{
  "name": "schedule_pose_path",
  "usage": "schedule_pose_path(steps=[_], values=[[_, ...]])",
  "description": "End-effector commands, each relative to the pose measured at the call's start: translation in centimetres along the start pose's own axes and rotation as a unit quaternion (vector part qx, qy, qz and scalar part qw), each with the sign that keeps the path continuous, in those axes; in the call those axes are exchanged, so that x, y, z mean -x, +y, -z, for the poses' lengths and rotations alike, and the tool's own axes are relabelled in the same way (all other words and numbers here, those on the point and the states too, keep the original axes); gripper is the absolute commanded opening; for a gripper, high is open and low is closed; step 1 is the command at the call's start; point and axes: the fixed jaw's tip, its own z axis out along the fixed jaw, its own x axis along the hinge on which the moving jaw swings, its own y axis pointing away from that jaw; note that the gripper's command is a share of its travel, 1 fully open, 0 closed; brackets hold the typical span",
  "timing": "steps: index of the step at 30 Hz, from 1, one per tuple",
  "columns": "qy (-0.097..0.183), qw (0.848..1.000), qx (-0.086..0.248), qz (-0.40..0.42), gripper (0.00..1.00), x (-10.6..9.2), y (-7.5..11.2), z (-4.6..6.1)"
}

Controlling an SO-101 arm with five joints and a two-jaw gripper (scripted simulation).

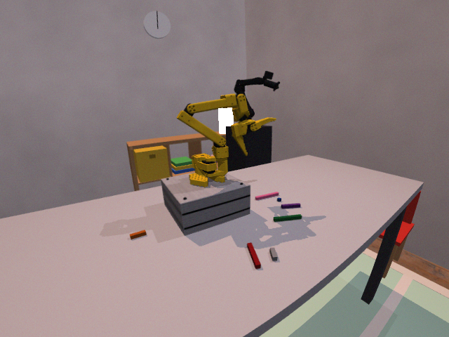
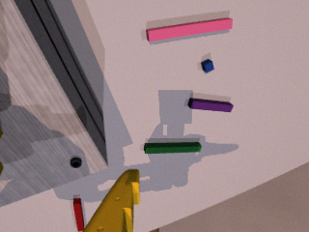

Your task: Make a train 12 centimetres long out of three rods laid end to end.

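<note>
My gripper [image 1: 255, 135] is open and empty, held high above the table to the right of the grey base block [image 1: 205, 203]. Below it lie separate rods: a pink rod [image 1: 266, 196] [image 2: 189, 29], a small blue rod [image 1: 278, 199] [image 2: 208, 65], a purple rod [image 1: 290, 205] [image 2: 210, 104] and a green rod [image 1: 287, 217] [image 2: 172, 147]. A red rod [image 1: 253, 255] [image 2: 78, 214] and a grey rod [image 1: 273, 253] lie nearer the front. An orange rod [image 1: 137, 234] lies alone at the left. No rods touch end to end. One yellow finger [image 2: 116, 205] shows at the bottom of the wrist view.
The table's curved edge [image 1: 362, 250] runs along the right. A wooden shelf [image 1: 163, 159] with a yellow box and a dark cabinet [image 1: 253, 144] stand behind the table. A red chair [image 1: 402, 228] is beyond the right edge.
</note>
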Motion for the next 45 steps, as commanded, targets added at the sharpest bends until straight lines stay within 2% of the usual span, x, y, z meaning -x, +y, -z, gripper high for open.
schedule_pose_path(steps=[1,31,45], values=[[-0.001,1.000,0.009,0.007,1.00,0.1,0.4,-0.1],[0.000,1.000,0.009,0.001,1.00,-0.1,0.4,-0.1],[0.014,0.997,0.008,-0.071,1.00,-1.7,0.4,-0.1]])
